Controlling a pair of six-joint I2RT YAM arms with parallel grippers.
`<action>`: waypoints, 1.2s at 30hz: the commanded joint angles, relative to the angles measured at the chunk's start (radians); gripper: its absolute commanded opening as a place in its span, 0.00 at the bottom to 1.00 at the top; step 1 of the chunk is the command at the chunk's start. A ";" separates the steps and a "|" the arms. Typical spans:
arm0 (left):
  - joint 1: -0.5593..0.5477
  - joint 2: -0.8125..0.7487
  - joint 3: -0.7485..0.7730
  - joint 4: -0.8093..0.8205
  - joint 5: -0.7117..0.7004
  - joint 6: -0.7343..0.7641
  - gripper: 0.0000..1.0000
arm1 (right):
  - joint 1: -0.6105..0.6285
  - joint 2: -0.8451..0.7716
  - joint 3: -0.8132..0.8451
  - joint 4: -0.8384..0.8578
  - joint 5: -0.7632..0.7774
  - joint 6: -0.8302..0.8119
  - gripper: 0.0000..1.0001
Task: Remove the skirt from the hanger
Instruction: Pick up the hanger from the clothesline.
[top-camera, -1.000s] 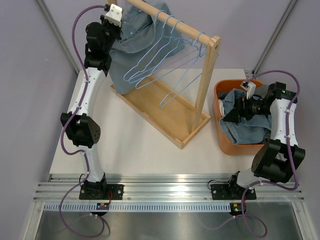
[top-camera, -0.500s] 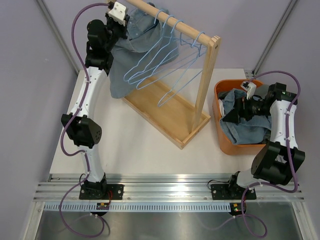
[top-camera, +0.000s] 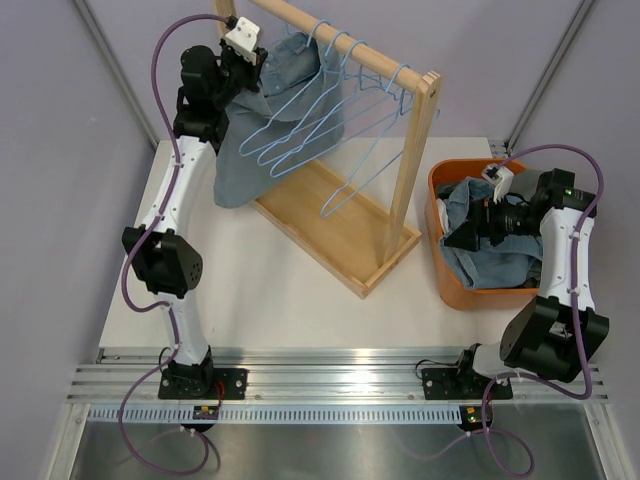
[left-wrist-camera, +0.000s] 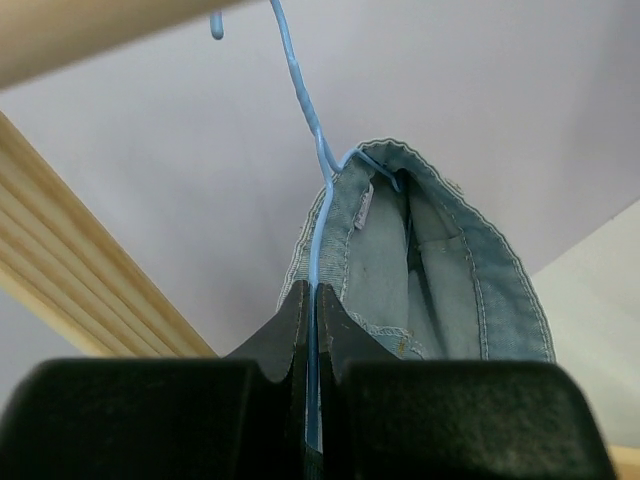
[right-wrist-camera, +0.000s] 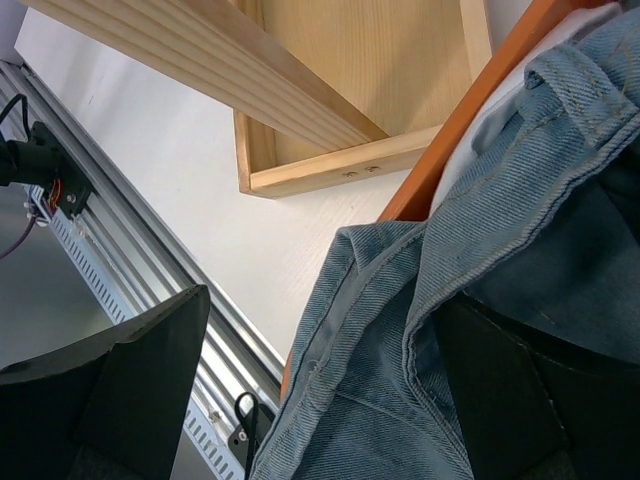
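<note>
my left gripper (left-wrist-camera: 312, 300) pinched tight on the blue hanger (left-wrist-camera: 318, 170) wire, denim skirt (left-wrist-camera: 440, 270) on that hanger at the wooden rack's (top-camera: 345, 235) far-left end, my right gripper (right-wrist-camera: 320, 340) spread wide over the clothes (top-camera: 490, 262) in the orange bin (top-camera: 452, 290)

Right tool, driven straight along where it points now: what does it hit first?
Most likely the crumpled blue denim garment in the orange plastic basket: it fills the gap between the fingers of the open right tool. Depth is unclear; the basket's rim lies just beyond.
</note>
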 joint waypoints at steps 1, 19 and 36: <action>0.005 -0.100 -0.007 0.091 0.035 0.010 0.00 | -0.004 -0.041 -0.001 0.000 -0.039 0.006 0.99; 0.032 -0.412 -0.526 0.187 -0.014 -0.023 0.00 | -0.004 -0.061 -0.016 -0.012 -0.076 -0.013 0.99; 0.038 -0.869 -0.864 0.022 -0.069 -0.102 0.00 | 0.036 -0.118 0.019 -0.136 -0.148 -0.149 1.00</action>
